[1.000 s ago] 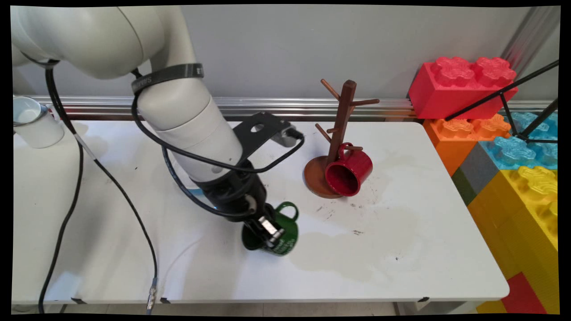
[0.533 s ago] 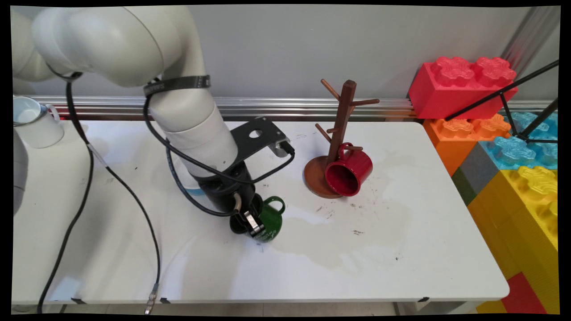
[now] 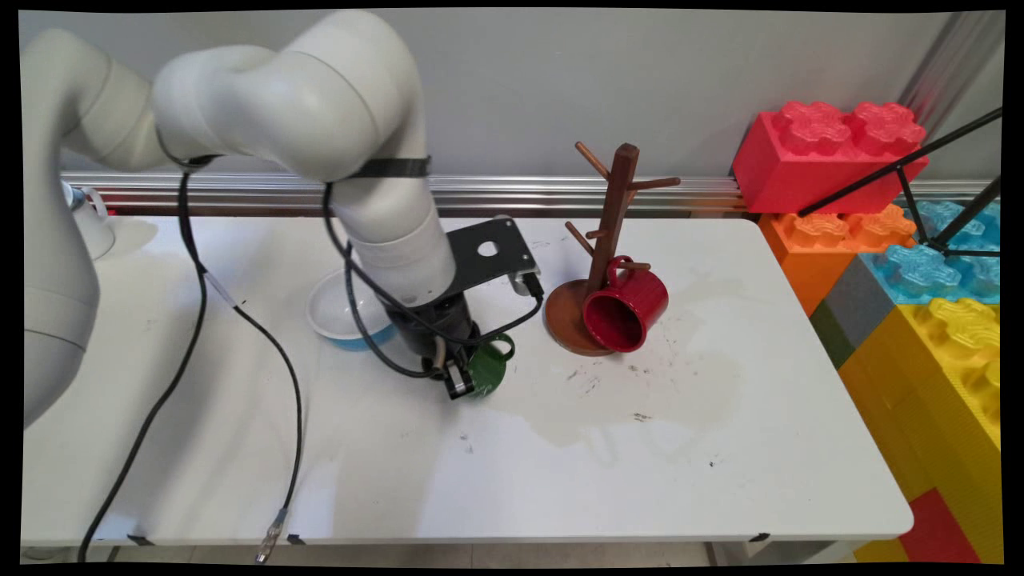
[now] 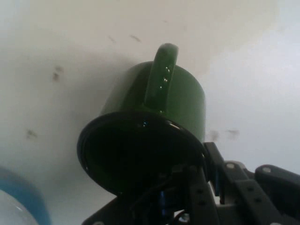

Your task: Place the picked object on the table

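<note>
We see the black two-finger end effector [image 3: 462, 382] clamped on the rim of a glossy green ceramic mug [image 3: 488, 370], with one finger inside the mouth and the other against the outer wall. The mug is near the middle of the white surface [image 3: 640, 472], tilted, with its loop handle pointing right and far; we cannot tell whether it touches the surface. In the hand view the green mug [image 4: 154, 126] shows its dark opening toward the camera and its handle on top. Just left of the end effector sits a shallow white bowl with a blue outside [image 3: 346, 314]. To the right stands a brown wooden mug tree [image 3: 604, 240], and a red mug [image 3: 626, 308] hangs by its handle from a low peg, its mouth facing near-left over the round base.
</note>
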Tool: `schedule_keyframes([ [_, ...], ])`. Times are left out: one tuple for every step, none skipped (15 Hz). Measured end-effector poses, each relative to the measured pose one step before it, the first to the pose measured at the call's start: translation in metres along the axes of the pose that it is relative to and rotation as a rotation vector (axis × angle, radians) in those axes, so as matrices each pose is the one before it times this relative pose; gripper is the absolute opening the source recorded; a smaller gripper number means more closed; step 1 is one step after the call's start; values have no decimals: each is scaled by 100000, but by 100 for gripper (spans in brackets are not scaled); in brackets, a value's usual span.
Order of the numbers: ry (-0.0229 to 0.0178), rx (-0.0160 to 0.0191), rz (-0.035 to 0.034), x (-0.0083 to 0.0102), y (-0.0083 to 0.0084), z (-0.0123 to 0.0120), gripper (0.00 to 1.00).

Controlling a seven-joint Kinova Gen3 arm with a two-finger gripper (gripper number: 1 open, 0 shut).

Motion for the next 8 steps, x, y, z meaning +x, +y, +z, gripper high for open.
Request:
schedule_keyframes([
  [-404,1178,1125,309,-116,220,0],
  [-597,1797,1607,492,-179,305,0],
  [-431,1177,961,316,-119,190,0],
  [-669,1695,1369,516,-153,285,0],
  [-807,1837,1496,551,-178,312,0],
  [-926,1518,1415,507,-140,320,0],
  [-814,1117,1067,408,-106,263,0],
  [-541,703,670,263,-69,177,0],
])
